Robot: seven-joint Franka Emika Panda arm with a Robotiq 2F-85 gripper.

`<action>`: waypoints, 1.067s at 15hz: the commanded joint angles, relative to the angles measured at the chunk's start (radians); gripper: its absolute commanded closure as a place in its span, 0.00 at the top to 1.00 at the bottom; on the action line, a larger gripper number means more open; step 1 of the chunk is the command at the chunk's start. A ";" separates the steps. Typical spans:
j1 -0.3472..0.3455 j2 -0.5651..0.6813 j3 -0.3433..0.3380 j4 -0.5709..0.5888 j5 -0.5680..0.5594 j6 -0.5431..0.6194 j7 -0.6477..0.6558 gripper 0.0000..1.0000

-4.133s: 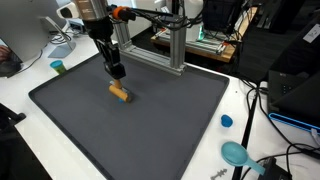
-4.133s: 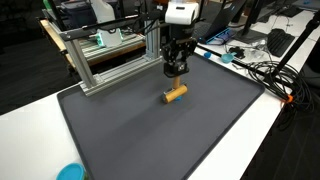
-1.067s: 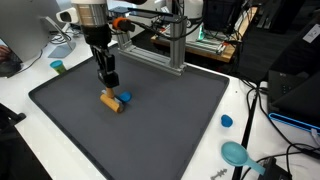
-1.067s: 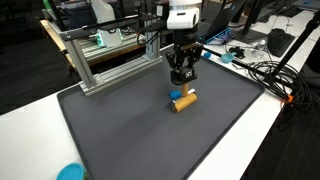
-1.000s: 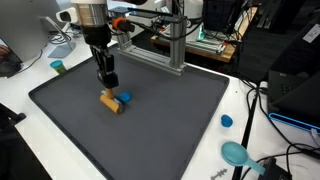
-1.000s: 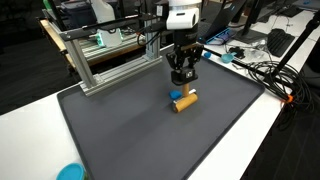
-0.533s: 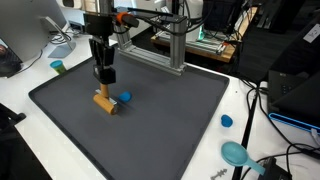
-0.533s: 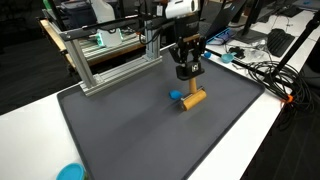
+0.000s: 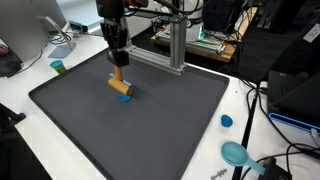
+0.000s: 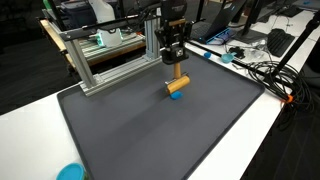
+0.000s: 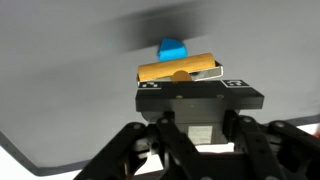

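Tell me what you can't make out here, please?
1. Gripper fingertips: wrist view, its own body hides them; exterior views, too small.
2. Blue piece: wrist view, the wooden roller covers its near part; whether they touch, I cannot tell.
3. Teal object: an exterior view, cut off by the bottom edge.

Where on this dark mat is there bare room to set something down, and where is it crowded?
Bare: the mat from the tan roller to its near edge, and across toward the blue cap beyond its side edge. Crowded: under the gripper, whose jaws hold the roller beside a blue piece, and the far edge along the metal frame.
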 commanded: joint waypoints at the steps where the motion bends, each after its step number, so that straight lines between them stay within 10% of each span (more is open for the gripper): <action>1: -0.006 0.009 0.018 -0.025 0.020 0.020 -0.023 0.22; 8: 0.005 0.071 -0.002 -0.005 -0.036 0.078 0.020 0.22; 16: 0.014 0.140 -0.023 0.086 -0.100 -0.134 0.085 0.22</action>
